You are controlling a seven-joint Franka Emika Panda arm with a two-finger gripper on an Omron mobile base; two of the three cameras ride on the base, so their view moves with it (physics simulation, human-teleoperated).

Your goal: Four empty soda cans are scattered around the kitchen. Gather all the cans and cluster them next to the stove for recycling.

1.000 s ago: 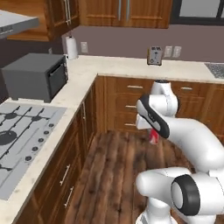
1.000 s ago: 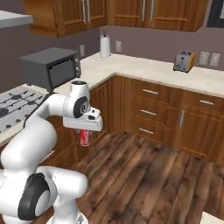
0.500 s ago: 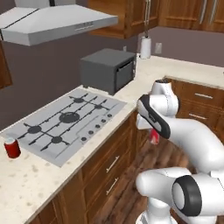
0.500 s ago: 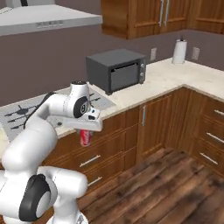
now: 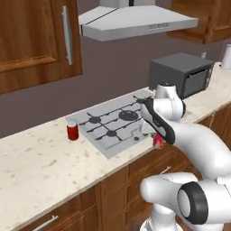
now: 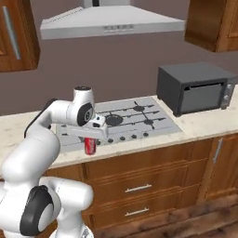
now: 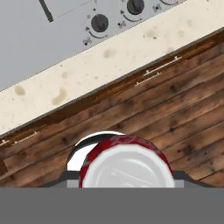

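Note:
My gripper (image 5: 157, 136) is shut on a red soda can (image 5: 158, 141), holding it upright in the air just off the counter's front edge, level with the stove (image 5: 115, 124). In the right base view the gripper (image 6: 90, 138) holds this can (image 6: 90, 146) before the stove's (image 6: 125, 120) row of knobs. Looking down past the gripper (image 7: 124, 177), the hand view shows the can's silvery end (image 7: 124, 166), with the stove's knob strip (image 7: 48, 35) at the top. A second red soda can (image 5: 72, 131) stands on the counter beside the stove's left edge.
A dark toaster oven (image 6: 195, 88) sits on the counter right of the stove. Above it hangs a grey range hood (image 6: 109, 23). Wooden drawers (image 6: 135, 188) run below the speckled counter (image 5: 40, 162), and wood floor (image 7: 175, 109) lies under the can.
The base has driven and turned, so both base views have swung from the corner cabinets to face the stove. The can has stayed in my gripper.

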